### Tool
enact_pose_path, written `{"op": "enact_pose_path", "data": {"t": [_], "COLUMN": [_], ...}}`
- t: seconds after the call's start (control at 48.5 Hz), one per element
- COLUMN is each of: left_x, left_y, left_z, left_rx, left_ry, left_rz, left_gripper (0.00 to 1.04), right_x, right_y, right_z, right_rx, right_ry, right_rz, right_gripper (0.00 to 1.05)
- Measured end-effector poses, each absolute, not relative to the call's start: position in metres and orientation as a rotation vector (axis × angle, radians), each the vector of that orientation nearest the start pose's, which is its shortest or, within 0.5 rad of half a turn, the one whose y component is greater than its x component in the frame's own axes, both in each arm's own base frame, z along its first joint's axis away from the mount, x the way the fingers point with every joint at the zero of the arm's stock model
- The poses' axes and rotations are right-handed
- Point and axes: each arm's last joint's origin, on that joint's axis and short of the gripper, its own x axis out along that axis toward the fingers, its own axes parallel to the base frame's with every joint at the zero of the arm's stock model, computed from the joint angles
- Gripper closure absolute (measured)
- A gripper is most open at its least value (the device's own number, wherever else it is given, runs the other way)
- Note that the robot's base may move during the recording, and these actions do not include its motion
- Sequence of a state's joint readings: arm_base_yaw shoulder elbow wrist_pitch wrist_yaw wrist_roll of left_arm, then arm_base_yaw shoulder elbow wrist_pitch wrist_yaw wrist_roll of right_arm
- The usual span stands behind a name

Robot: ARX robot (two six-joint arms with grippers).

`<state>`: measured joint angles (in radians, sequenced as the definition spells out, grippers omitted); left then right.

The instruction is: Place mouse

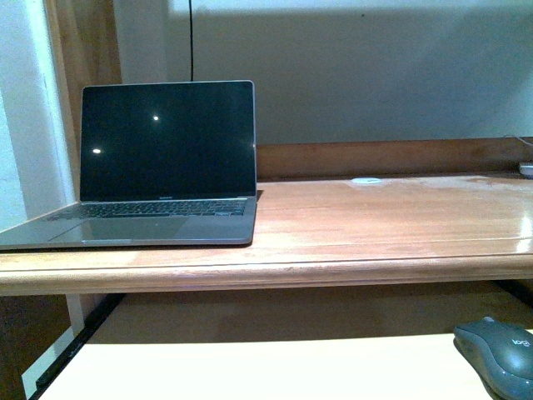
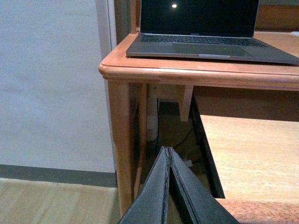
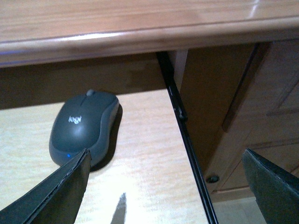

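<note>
Mouse [image 1: 500, 354] lies on pale pull-out shelf [image 1: 250, 367] below desk [image 1: 375, 225], at 5 o'clock in front view, partly cut by frame edge. Open laptop [image 1: 158, 167] on desk at 10 o'clock, screen dark. Small white disc [image 1: 366, 180] at desk's rear, near 3 o'clock. Right pincer [image 3: 166, 156] spread wide, one finger [image 3: 60, 186] just beside mouse; contact unclear. Left pincer [image 2: 168, 151] pressed together, gripping nothing, near desk leg [image 2: 122, 140].
</note>
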<state>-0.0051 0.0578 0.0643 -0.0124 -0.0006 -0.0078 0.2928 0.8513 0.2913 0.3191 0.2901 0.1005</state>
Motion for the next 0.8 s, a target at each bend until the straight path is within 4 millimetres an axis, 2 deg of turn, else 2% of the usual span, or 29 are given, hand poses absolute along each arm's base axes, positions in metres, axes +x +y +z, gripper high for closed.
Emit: {"op": "enact_pose_path", "data": {"t": [0.165,0.309,0.495,0.804], "left_x": [0.098,0.098,0.097,0.097], "left_y": [0.0,0.0,0.0,0.0], "left_z": [0.177,0.166,0.167,0.167], "left_rx": [-0.007,-0.007,-0.007,-0.007], "left_ry": [0.004,0.004,-0.001,-0.001], "left_rz": [-0.005,-0.005,-0.005,-0.005], "left_gripper": [1.02,1.02,1.02,1.02], "right_x": [0.185,0.188,0.193,0.209], "right_y": [0.053,0.071,0.096,0.116], "right_z": [0.221,0.227,0.217,0.201], "right_rx": [0.015,-0.052,-0.137,-0.214], "right_ry": [0.192,0.181,0.176,0.185], "right_rz": [-0.003,0.044,0.078,0.064], "right_gripper": [0.07,0.07,0.07,0.07]}}
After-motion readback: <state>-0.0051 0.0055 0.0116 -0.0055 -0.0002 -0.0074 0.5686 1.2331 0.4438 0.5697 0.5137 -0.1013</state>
